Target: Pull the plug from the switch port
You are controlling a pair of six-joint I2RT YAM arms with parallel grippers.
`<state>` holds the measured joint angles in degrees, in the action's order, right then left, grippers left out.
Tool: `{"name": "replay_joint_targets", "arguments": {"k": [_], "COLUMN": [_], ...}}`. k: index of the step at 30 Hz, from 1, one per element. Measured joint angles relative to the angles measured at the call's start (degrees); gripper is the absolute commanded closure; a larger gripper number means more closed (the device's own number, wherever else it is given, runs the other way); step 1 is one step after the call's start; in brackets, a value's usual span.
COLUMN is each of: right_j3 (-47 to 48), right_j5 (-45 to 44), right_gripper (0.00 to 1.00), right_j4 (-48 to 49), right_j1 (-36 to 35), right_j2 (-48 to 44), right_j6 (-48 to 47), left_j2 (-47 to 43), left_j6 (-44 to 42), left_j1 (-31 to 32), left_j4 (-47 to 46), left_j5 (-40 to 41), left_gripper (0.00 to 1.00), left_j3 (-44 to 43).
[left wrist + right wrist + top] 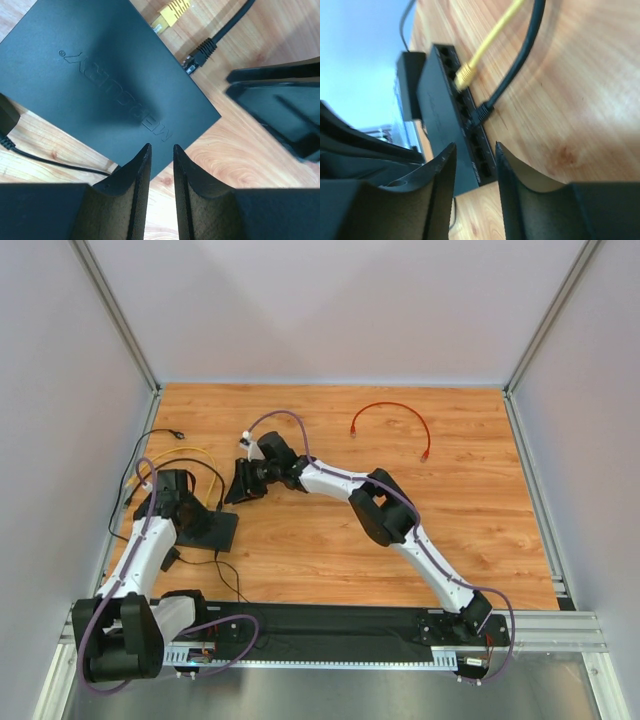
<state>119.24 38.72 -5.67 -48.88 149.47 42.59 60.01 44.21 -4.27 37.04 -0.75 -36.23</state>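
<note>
The switch (222,530) is a flat black box at the left of the table; it fills the left wrist view (100,75). A yellow plug (167,12) and a black plug (200,52) sit in ports on its far edge; both also show in the right wrist view, the yellow plug (465,75) and the black plug (481,112). My left gripper (161,147) hovers over the switch's near corner, jaws a narrow gap apart and empty. My right gripper (474,145) is open and empty, low over the table just short of the port face (475,135).
A loose red cable (392,418) lies at the back right. Yellow (185,453) and black cables (150,440) loop behind the switch toward the left wall. A black power lead (45,160) leaves the switch's near side.
</note>
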Motion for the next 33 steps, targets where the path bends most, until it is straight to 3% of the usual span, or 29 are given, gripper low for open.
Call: {"name": "replay_joint_targets", "arguments": {"k": [14, 33], "right_j3": [5.2, 7.3], "right_j5": [3.1, 1.1], "right_gripper": [0.62, 0.67], "right_j4": [8.3, 2.2], "right_j1": [1.5, -2.1], "right_j2": [7.0, 7.0], "right_j6": [10.6, 12.0], "left_j2": [7.0, 6.8], "left_j6": [-0.2, 0.5], "left_j1": [-0.4, -0.7], "left_j4": [-4.5, -9.1], "left_j5": [-0.1, -1.8], "left_gripper": [0.76, 0.80], "left_j3": [0.5, 2.8]}}
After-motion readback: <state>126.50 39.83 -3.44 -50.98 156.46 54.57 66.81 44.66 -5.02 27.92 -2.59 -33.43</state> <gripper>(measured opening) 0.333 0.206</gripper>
